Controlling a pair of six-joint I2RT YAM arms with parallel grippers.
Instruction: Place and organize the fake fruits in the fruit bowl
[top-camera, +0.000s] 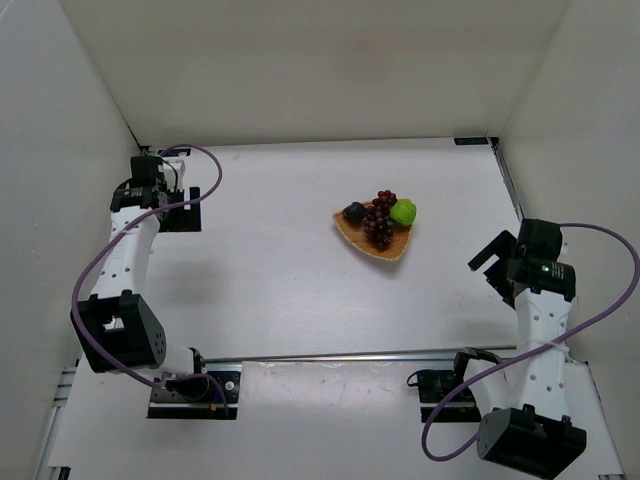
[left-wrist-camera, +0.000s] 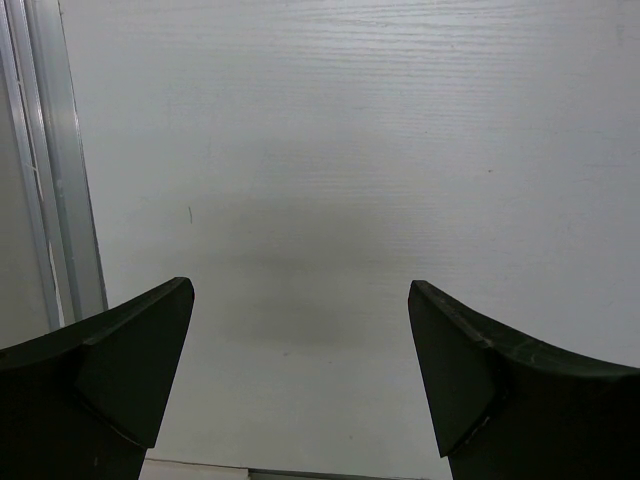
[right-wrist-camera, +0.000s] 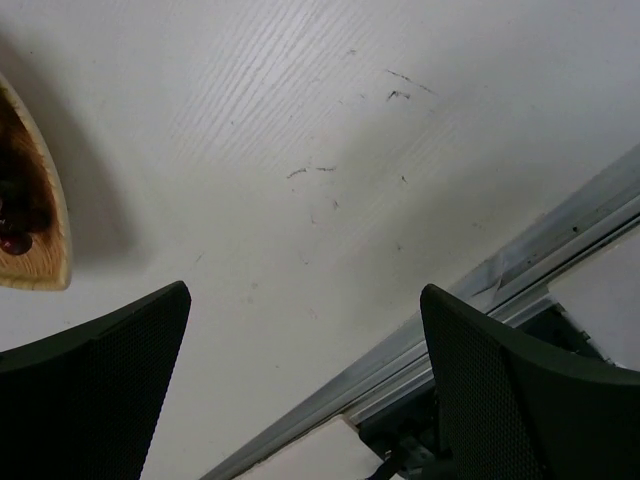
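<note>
Bowl (top-camera: 345, 232): one, wooden, on the table (top-camera: 270, 270), right of centre, narrow tip toward the arms
- Fruits: three, all inside the bowl, none loose on the table
  - Plum (top-camera: 354, 212): one, at the far left corner
  - Grapes (top-camera: 380, 224): one bunch, down the middle, between the other two and touching both
  - Green fruit (top-camera: 403, 212): one, at the far right corner
- Reason for layout, as judged: the two round pieces are wedged into the wide corners, where the rim and the bunch stop them rolling; the long bunch fills the taper. The task looks complete

Left gripper (left-wrist-camera: 298, 290): one, jaws spread wide, nothing between them, over bare table at the far left, well apart from the bowl

Right gripper (right-wrist-camera: 305, 292): one, jaws spread wide and empty, near the right edge by the rail (right-wrist-camera: 520, 260); only part of the bowl and some grapes show at the side of its view
- Reason, as judged: nothing is left to carry, so both hang clear of the bowl
</note>
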